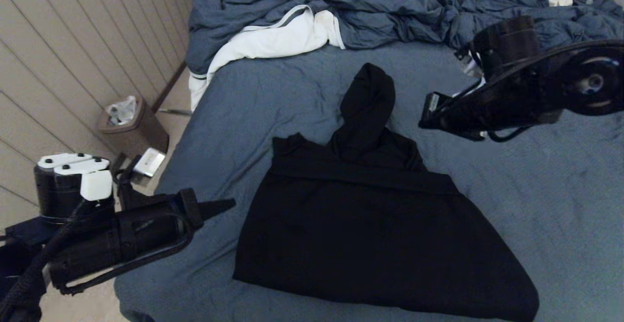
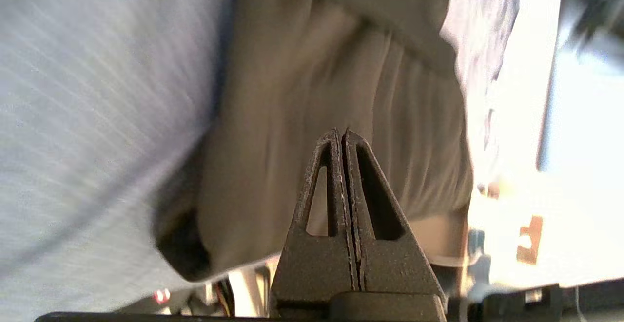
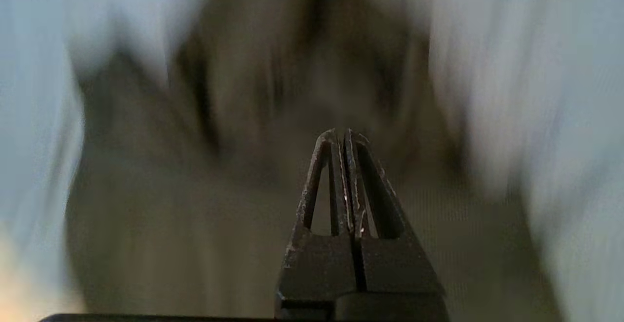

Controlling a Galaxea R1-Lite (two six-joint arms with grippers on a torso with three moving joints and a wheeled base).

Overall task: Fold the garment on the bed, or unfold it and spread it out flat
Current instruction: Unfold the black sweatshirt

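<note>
Folding looks mid-way: black hoodie [image 1: 370, 234] lies sleeves-in on the bed [image 1: 560, 205], both end effectors clenched empty, left end effector [image 1: 226, 206] beside its hem, right end effector [image 1: 425, 112] probably beside the hood; next needs a reopened pinch.

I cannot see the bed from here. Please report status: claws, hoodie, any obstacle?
Left claw shut, empty, beside hoodie. Right claw shut, empty, near the hood. Hoodie lies on bed, sleeves folded in. Comforter at far end, clear of it.
</note>
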